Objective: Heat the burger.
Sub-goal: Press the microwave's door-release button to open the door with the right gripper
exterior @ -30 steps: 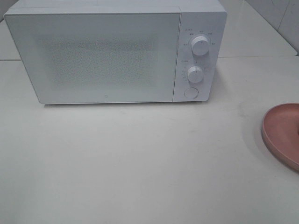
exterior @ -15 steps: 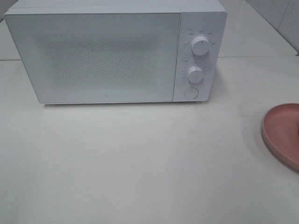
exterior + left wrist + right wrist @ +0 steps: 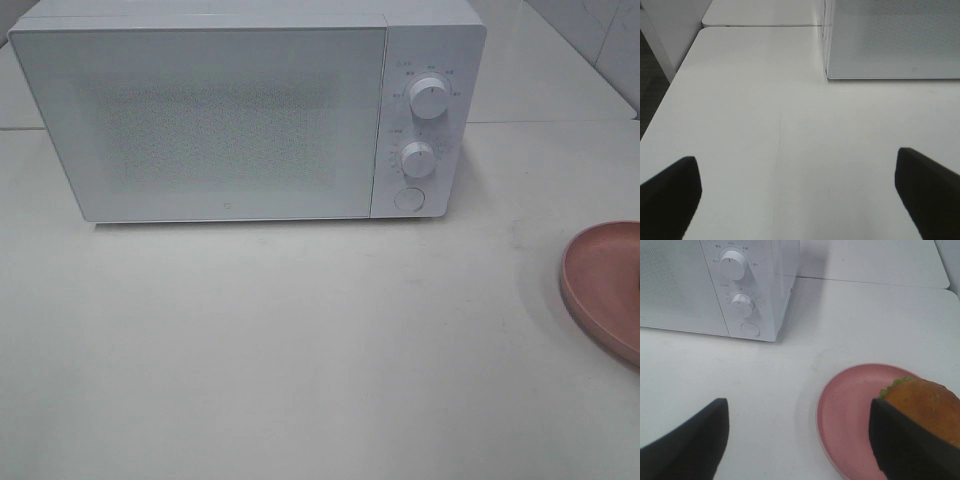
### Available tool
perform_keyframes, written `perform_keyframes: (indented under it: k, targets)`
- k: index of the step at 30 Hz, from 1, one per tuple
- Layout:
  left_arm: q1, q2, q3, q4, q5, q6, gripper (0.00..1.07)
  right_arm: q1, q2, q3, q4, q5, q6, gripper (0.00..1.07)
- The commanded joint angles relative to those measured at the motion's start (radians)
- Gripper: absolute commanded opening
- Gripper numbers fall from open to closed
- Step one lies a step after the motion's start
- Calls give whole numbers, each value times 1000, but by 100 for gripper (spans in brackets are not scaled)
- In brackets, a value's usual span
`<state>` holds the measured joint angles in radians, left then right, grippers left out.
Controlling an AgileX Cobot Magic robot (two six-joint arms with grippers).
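Burger (image 3: pixel 927 407) sits on the pink plate (image 3: pixel 847 415), tight against one of the right fingers (image 3: pixel 905 445) in the rt wrist view. That finger covers part of the bun, so you can't tell if it's touching or just in front. The other right finger is well apart, across the gap, over bare worktop (image 3: pixel 790 370). The pair stands wide w/ nothing held between.

The microwave (image 3: pixel 760 285) is ahead of the right fingers, on the side away from the burger. Its two knobs (image 3: pixel 733 262) and round button (image 3: pixel 750 329) face them, and the door (image 3: pixel 210 120) is shut.

The left fingers (image 3: pixel 670 195) are wide too, holding nothing, w/ only bare worktop between them. The door's lower corner is ahead, towards one finger's side.

What's changed over the last sec: nothing you can see. In the high view the microwave, the plate rim at the edge and the worktop look the same as before. No arm shows there, and the burger itself is out of that frame.

What it means: prob. you're at the very start, or in a pause. The burger isn't lifted, the door isn't open and the dials look untouched. Door prob. has to open before the burger can go in, so the whole job is still ahead. Approach the bun gently when you do, it looks soft.
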<state>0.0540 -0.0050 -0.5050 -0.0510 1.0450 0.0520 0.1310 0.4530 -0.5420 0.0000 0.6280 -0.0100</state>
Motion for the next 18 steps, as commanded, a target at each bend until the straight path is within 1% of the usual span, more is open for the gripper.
perform_keyframes:
  k: [1,5,8,10,18]
  targets:
    - [-4,-28,3,-3,-9,-3,98,3,58,-7,0,-73,10,75]
    - [-4,-28,3,-3,-9,-3,98,3,110,-7,0,-153,10,75]
    - [-4,-28,3,-3,-9,-3,98,3,122,-7,0,-173,10,75]
    - [-4,-28,3,-3,-9,-3,98,3,168,-7,0,-244,10,75]
    - [-4,-28,3,-3,-9,-3,98,3,278,-7,0,-359,10,75]
